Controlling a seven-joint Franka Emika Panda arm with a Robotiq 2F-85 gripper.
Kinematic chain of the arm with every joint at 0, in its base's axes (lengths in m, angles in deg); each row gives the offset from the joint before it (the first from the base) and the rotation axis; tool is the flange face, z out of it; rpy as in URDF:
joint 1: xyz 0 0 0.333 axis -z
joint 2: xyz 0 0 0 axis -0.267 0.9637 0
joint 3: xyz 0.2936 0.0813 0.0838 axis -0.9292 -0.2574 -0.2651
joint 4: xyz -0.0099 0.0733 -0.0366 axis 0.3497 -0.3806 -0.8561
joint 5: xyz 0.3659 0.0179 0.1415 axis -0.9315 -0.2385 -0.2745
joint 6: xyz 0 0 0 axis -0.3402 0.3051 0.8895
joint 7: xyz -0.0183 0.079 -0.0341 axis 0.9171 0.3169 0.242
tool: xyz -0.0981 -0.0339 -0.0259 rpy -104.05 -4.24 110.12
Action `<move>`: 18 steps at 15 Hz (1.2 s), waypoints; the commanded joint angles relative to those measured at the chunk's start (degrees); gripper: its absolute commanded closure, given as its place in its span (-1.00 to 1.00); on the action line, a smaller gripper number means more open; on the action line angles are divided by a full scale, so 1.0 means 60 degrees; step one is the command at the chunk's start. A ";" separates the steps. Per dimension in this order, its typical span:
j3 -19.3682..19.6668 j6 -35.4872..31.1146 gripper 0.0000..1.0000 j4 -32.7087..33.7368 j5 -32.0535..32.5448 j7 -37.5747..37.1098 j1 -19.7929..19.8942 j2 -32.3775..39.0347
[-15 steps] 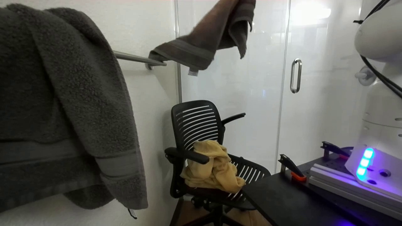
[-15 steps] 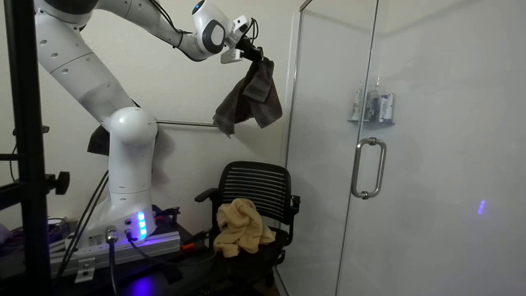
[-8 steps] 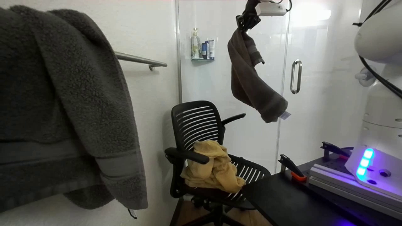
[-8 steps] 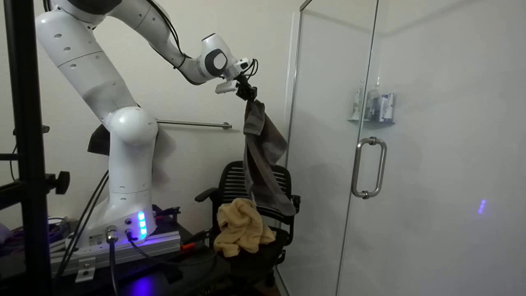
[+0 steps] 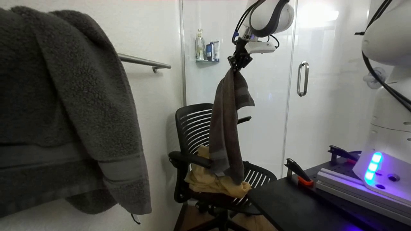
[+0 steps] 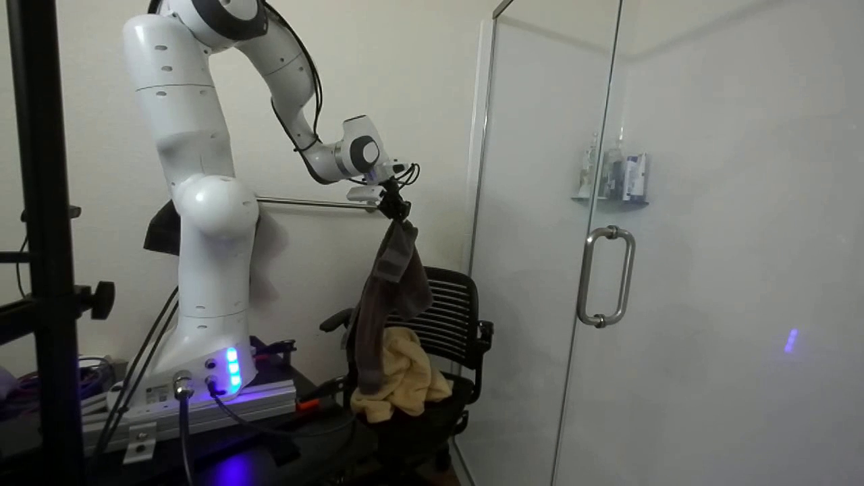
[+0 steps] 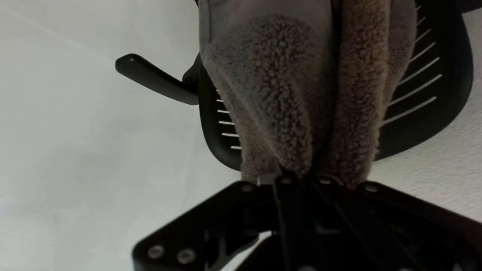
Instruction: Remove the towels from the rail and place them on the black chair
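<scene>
Above the black chair [image 5: 194,158], holding a brown towel [image 5: 224,128] by its upper end, clamped between the gripper's [image 5: 236,68] jaws.

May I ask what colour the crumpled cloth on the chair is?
The cloth is yellow, showing best in an exterior view.

The brown towel [image 5: 227,128] and grey towel [image 5: 80,106] presented matt cloth with a rough, nubbly pile; the yellow cloth [image 6: 406,374] was likewise matt. The rail [image 5: 144,61] appeared smooth metal, the black chair [image 6: 453,314] matt plastic, the door panel [image 5: 265,89] glossy.
</scene>
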State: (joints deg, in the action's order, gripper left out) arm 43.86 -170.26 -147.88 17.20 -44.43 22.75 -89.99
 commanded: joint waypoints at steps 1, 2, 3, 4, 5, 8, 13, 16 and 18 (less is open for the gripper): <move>-0.1112 -0.1506 0.97 0.0455 0.1554 -0.1613 0.0989 0.1059; -0.1396 -0.1844 0.97 0.0576 0.2109 -0.2151 0.1293 0.1202; -0.1645 -0.2224 0.97 0.0689 0.2567 -0.2679 0.1555 0.1299; -0.1903 -0.2585 0.97 0.0776 0.3025 -0.3254 0.1890 0.1304; -0.2113 -0.2828 0.97 0.0905 0.3393 -0.3685 0.2219 0.1301; -0.2725 -0.2788 0.39 0.1272 0.4341 -0.4670 0.3328 0.1113; -0.2589 -0.2587 0.37 0.1208 0.4153 -0.4555 0.3186 0.1135; -0.2614 -0.2587 0.37 0.1241 0.4153 -0.4571 0.3186 0.1135; -0.2435 -0.2377 -0.13 0.1206 0.3927 -0.4245 0.2862 0.1311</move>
State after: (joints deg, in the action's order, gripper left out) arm 28.17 -185.78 -140.38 42.12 -71.86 41.87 -83.18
